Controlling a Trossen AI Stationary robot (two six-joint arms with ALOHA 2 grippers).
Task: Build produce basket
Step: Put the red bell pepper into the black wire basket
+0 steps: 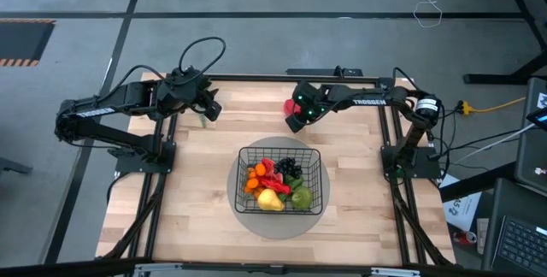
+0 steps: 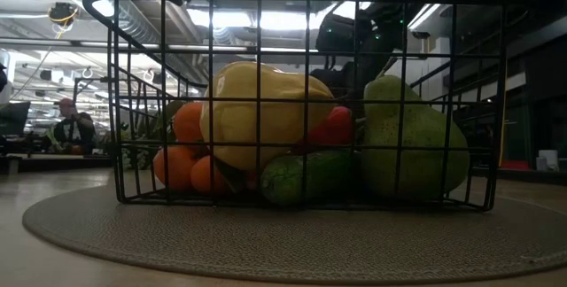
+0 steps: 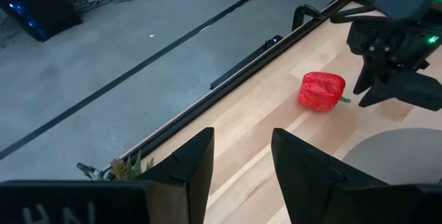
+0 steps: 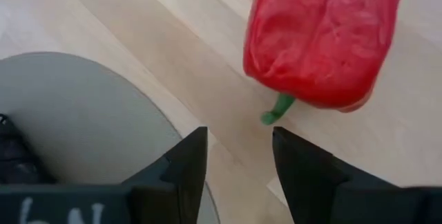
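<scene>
- High view: counter (image 1: 197, 209) carries grey mat (image 1: 248, 217) with basket (image 1: 318, 167) on it, centre, holding produce (image 1: 275, 185).
- Right tool (image 1: 295, 121) above red pepper (image 4: 324, 37) at far edge, fingers apart, empty.
- Left tool (image 1: 211, 111) far-left, parted, empty.

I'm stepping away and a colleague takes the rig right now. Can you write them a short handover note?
Right hand: open, empty, hovering by the red pepper, which lies on the table at the far edge.
Left hand: open, empty, waiting at the far left near a leafy sprig.
Basket sits on the grey round mat, holding the other produce.
Done: everything but the pepper and the leafy sprig is in.
Left: pick the pepper up and put it in the basket.
</scene>
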